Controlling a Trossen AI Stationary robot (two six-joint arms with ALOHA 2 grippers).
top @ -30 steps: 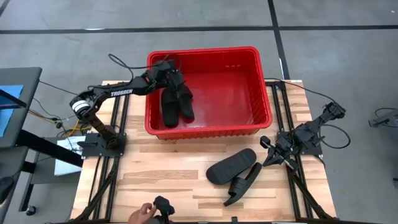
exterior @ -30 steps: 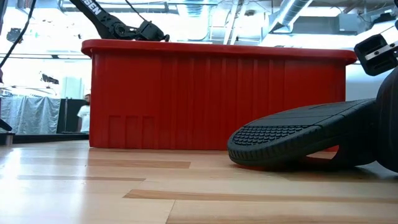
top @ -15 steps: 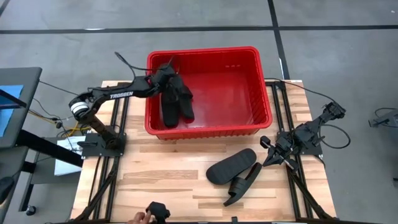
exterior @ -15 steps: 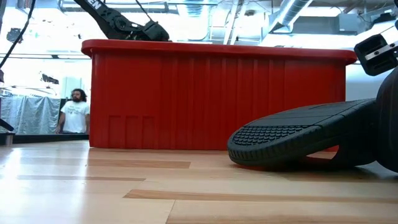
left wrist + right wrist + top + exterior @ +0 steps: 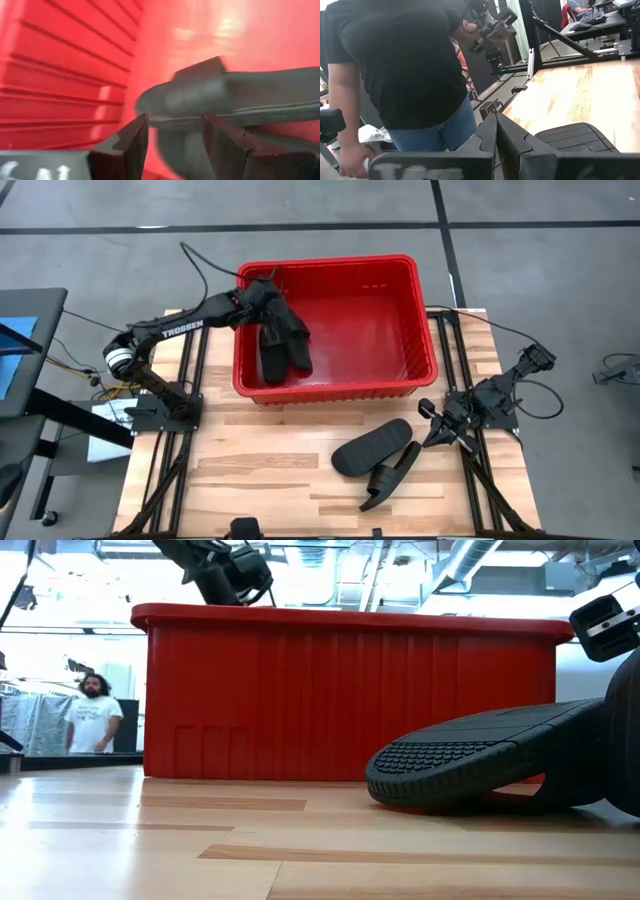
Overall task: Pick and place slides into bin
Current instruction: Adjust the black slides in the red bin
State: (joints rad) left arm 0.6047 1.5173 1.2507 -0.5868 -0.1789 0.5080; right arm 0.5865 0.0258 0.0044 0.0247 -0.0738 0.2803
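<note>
In the bin [image 5: 425, 330]: two slides [image 5: 282, 345], our left gripper [image 5: 268, 292] spread above them, holding nothing | on the table: two slides [image 5: 378, 455], long axes slanting toward our right gripper [image 5: 432, 438], pressed shut just beside | right arm nearer

Four slides [image 5: 372, 450], one bin [image 5: 425, 330], two arms, three people

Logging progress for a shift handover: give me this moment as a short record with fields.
in bin: two matte black rubber slide sandals in the large red plastic tub, left side
on table: two black slides, overlapping, in front of the tub
left gripper: open, empty, above the binned pair
right gripper: shut, parked at the table's right edge
</note>
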